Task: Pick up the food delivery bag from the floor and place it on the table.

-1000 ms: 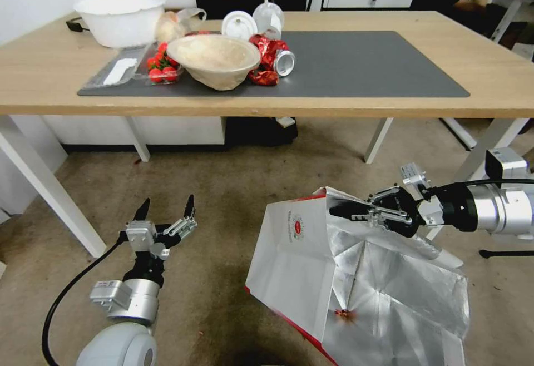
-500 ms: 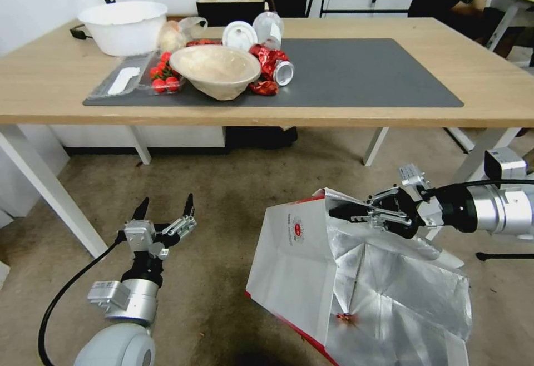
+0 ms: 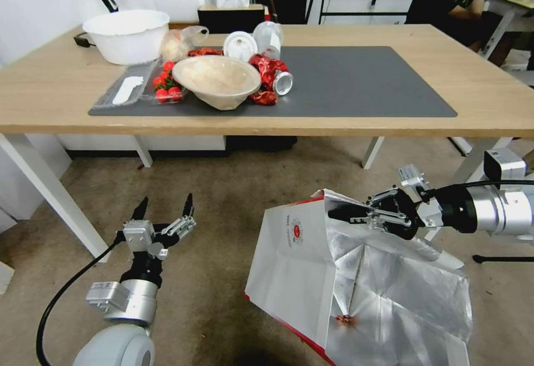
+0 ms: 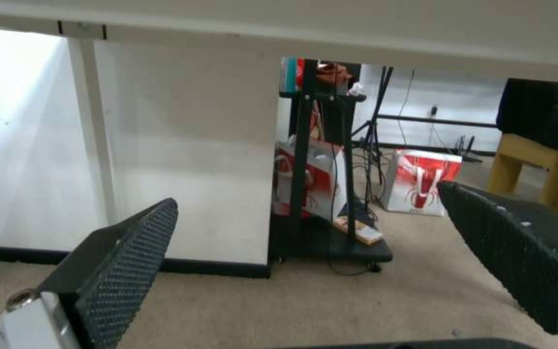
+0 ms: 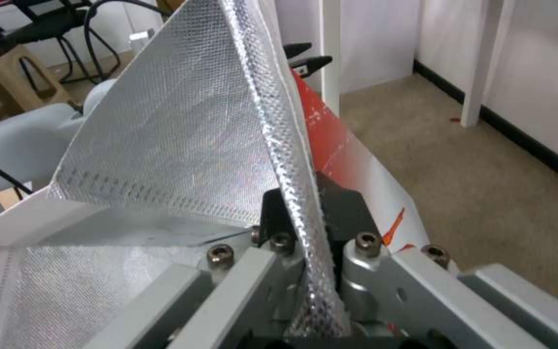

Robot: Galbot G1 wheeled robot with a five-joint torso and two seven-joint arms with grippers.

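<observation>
Silver foil lines the food delivery bag, which hangs tilted above the floor in front of the table, to the robot's right of centre. Its open mouth faces up and toward the robot, showing the creased lining, while its white front panel faces left. The bag's long axis slants from the raised rim near the right gripper down to the low corner with red trim nearest the robot. On the white panel sits a small round red logo with a line of dark grey writing beside it, too small to read.

The right gripper reaches in from the right with its fingers pinched closed on the bag's upper rim; in the right wrist view the foil edge runs straight down between the two dark pads.

The left gripper hovers low over the floor left of the bag, well apart from it, fingers spread wide and holding nothing.

On the table's dark mat lie a pale bowl, a crushed red can and a tray of small tomatoes, with a white tub behind.
</observation>
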